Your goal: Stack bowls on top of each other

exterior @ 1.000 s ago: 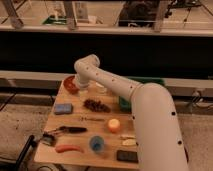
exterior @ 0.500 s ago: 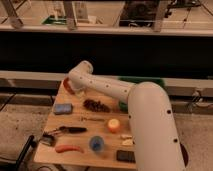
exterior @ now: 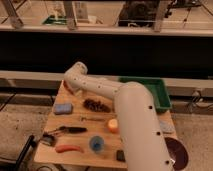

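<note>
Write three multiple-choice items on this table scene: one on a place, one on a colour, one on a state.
1. The gripper is over the table's: A far left corner; B near right corner; C middle.
2. The sponge is: A yellow; B blue; C white.
3. The maroon bowl is: A stacked on another bowl; B held in the gripper; C alone, unstacked.
Answers: A, the arm ends there; B, it shows blue; C, it sits apart at the near right.

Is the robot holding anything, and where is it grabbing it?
Cannot be told: the end effector is hidden behind the white arm's wrist at the wooden table's far left corner, by the small red-orange bowl.
</note>
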`<state>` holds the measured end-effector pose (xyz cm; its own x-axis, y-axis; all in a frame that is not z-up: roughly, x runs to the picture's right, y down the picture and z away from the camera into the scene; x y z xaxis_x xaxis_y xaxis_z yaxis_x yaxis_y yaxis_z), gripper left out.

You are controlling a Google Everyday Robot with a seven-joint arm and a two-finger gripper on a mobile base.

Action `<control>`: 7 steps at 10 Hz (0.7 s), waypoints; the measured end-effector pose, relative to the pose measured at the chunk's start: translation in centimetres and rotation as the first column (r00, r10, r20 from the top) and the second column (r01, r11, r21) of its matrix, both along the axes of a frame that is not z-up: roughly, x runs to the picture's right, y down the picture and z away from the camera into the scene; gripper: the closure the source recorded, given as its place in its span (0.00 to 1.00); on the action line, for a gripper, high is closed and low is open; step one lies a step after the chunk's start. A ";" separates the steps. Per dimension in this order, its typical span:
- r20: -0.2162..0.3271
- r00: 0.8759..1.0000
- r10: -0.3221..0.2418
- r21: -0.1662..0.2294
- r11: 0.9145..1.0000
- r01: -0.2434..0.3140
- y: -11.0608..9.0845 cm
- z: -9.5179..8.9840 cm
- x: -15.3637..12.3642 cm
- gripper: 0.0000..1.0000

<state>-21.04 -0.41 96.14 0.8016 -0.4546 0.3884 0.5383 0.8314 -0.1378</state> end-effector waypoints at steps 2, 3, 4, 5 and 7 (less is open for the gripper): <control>-0.026 0.997 0.079 -0.036 0.996 -0.080 -0.2 1.6 1.5 0.20; -0.037 0.990 0.136 -0.058 0.989 -0.138 -0.4 2.2 2.6 0.24; -0.045 0.982 0.183 -0.067 0.980 -0.186 -0.8 2.6 3.7 0.31; -0.045 0.972 0.229 -0.072 0.970 -0.231 -1.2 2.7 4.8 0.41; -0.013 0.963 0.271 -0.065 0.960 -0.271 -1.9 1.9 4.7 0.62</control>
